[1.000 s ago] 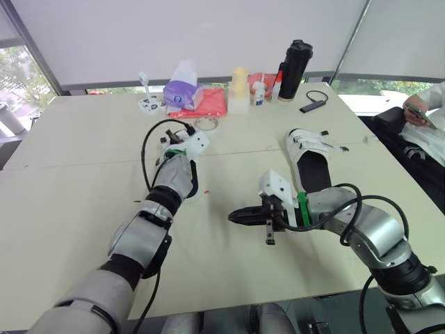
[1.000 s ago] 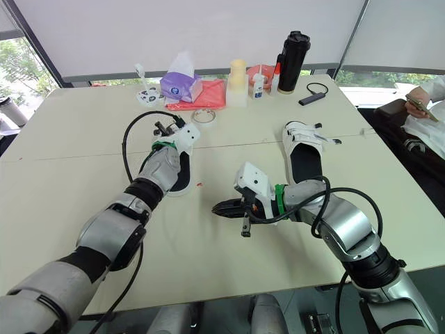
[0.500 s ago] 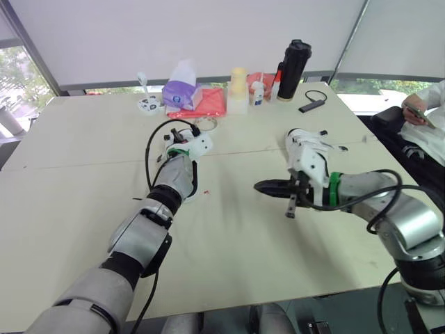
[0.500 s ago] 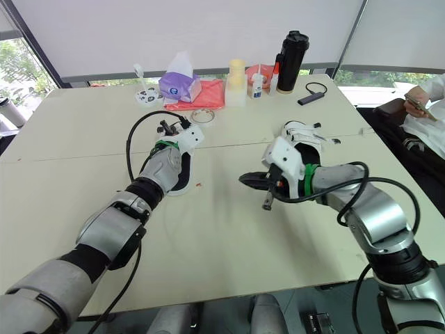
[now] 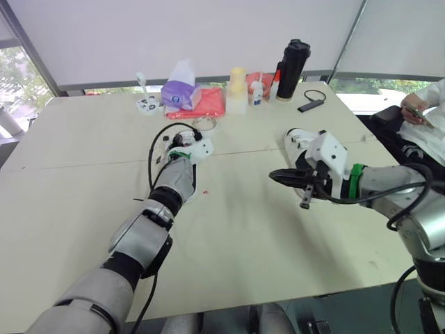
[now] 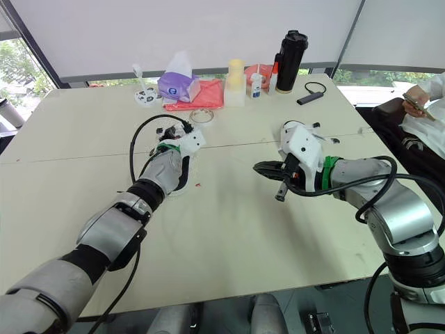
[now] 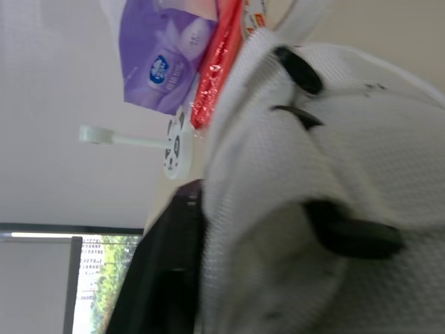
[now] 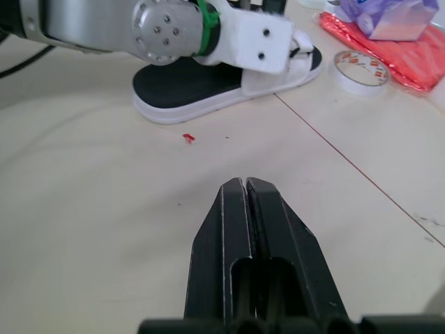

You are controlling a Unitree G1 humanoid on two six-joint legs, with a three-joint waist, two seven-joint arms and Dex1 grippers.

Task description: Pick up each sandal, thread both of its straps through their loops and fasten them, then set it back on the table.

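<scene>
The left sandal point(image 8: 208, 87), white with a black footbed, lies flat on the table point(image 5: 243, 229) left of centre. My left gripper point(image 6: 169, 133) is over its front straps; the left wrist view shows the white mesh strap point(image 7: 313, 181) very close. The sandal's heel end point(image 6: 182, 182) shows beside my forearm. My right gripper point(image 5: 274, 176) hovers shut and empty over the table's middle, pointing left toward that sandal, its fingers point(image 8: 240, 236) pressed together. The right sandal point(image 5: 295, 139) lies behind my right wrist, mostly hidden by it.
Along the far edge stand a purple tissue pack point(image 5: 179, 94), a red pouch point(image 5: 203, 106), a tape roll point(image 5: 206, 124), a cream cup point(image 5: 238, 90), a black bottle point(image 5: 293, 61) and a black dongle point(image 5: 310, 106). A person point(image 5: 425, 115) sits at the right edge.
My right arm has swung right and back across the table toward the right sandal, still shut. My left arm has stayed at the left sandal's straps.
</scene>
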